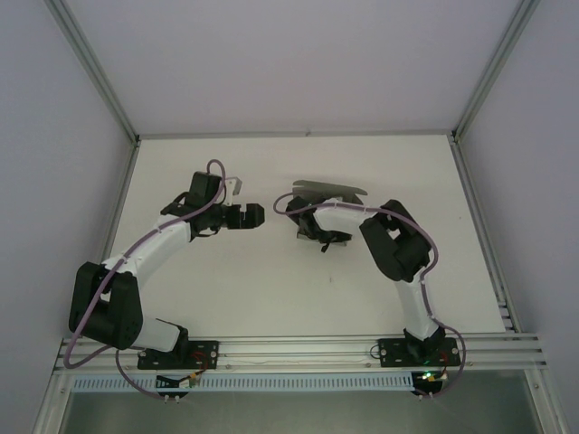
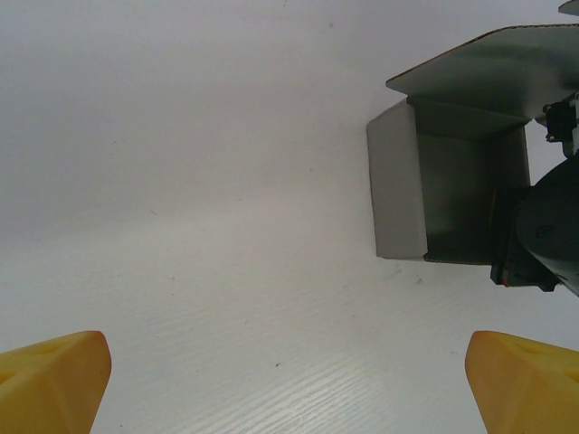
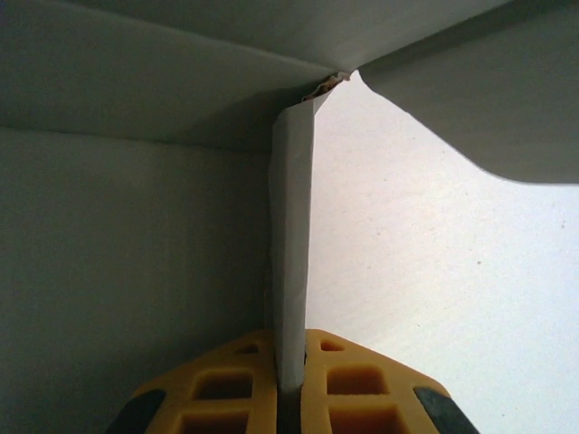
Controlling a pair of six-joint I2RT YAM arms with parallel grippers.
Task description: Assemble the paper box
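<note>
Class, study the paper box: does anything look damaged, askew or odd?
Yes: the paper box seems to have a small ragged, brownish tear at the corner where its folds meet, above the wall pinched in the right tool.

The paper box is matt grey card; the table matt, faintly grained.

Side by side, the left arm and right arm wear smooth white shells between chunky black joint housings. A lilac cable loops loosely along each, rising from a flat black base plate. A green light glows at the right base. The black left gripper carries bright yellow wedge fingertips. The right gripper has yellow fingers moulded with square pockets.
</note>
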